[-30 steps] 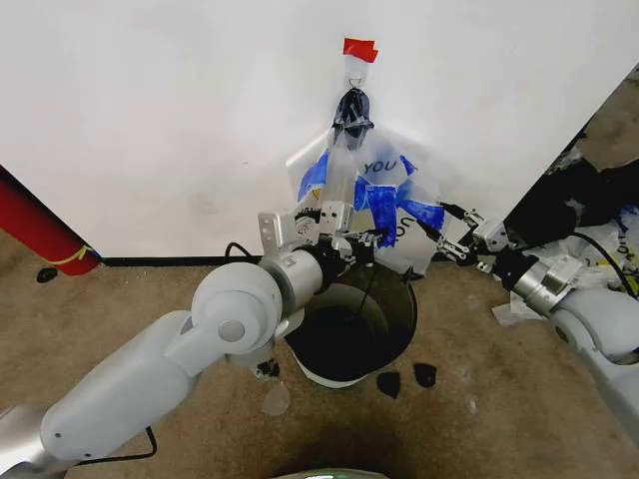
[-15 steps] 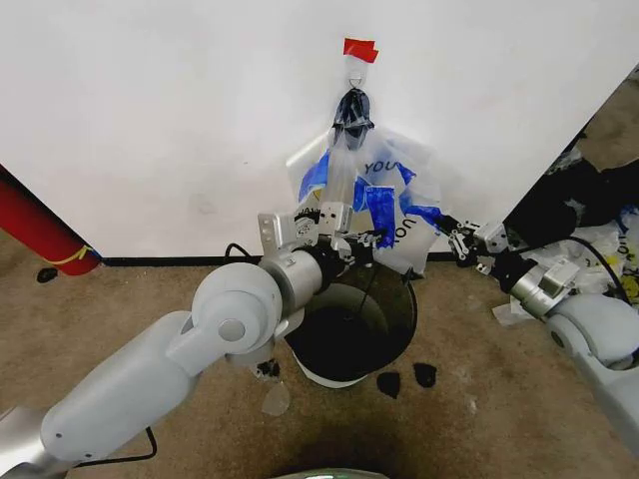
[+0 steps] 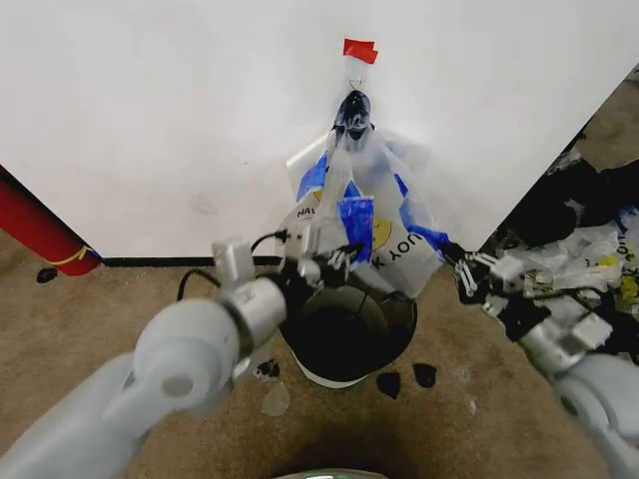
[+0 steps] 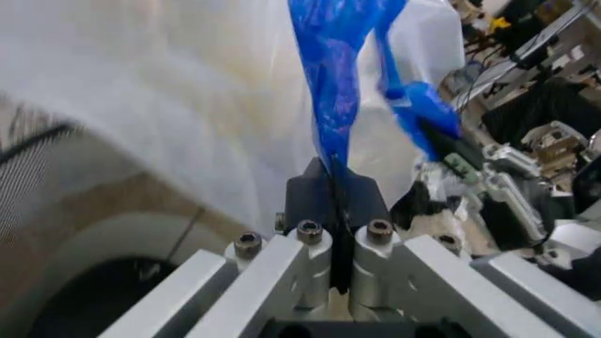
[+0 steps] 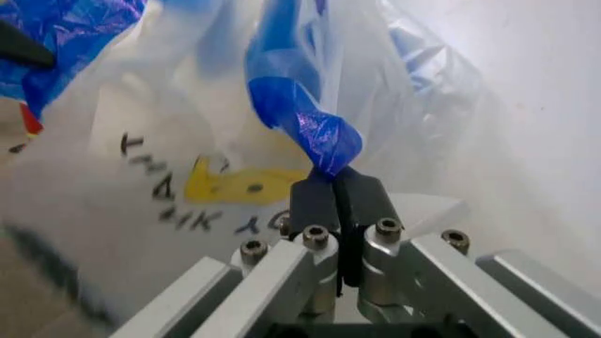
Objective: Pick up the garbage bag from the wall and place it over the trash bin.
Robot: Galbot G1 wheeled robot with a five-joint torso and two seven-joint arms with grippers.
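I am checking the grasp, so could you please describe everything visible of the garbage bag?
The garbage bag is thin translucent white plastic with a yellow smiley, black lettering and blue patches. Its dark knotted top hangs from a hook on the wall, above the trash bin. The left gripper and right gripper each pinch a blue patch with jaws shut.

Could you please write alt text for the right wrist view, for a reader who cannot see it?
The right gripper is shut on a blue patch of the garbage bag, a translucent white bag whose yellow smiley and black lettering show through. The white wall lies behind.
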